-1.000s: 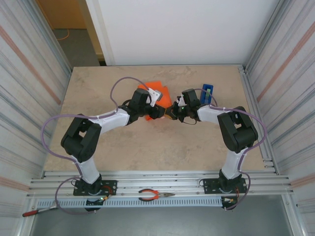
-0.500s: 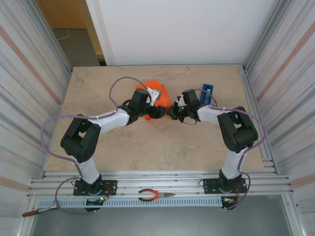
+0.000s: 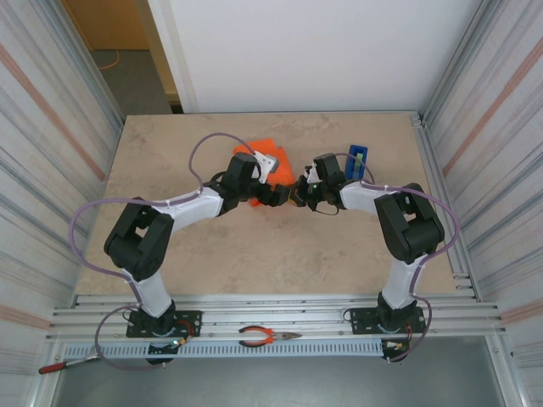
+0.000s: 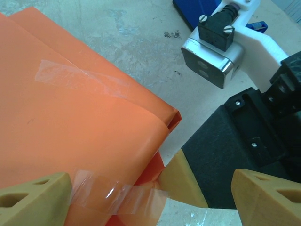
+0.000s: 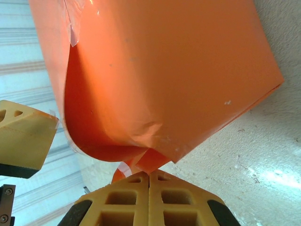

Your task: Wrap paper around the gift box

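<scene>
Since 1 second ago the left tool (image 4: pixel 150 184) has spread open over the tape (image 4: pixel 117 200); the right tool (image 5: pixel 149 176) pinches the paper (image 4: pixel 84 117) at the wrapped gift box's (image 3: pixel 268 150) corner, on the surface (image 3: pixel 254 250). Tape needs pressing flat.

smooth orange paper (image 4: pixel 80 122) with a soft shine, clear glossy tape (image 4: pixel 117 200), matt speckled stone-look table (image 4: pixel 141 42)
</scene>
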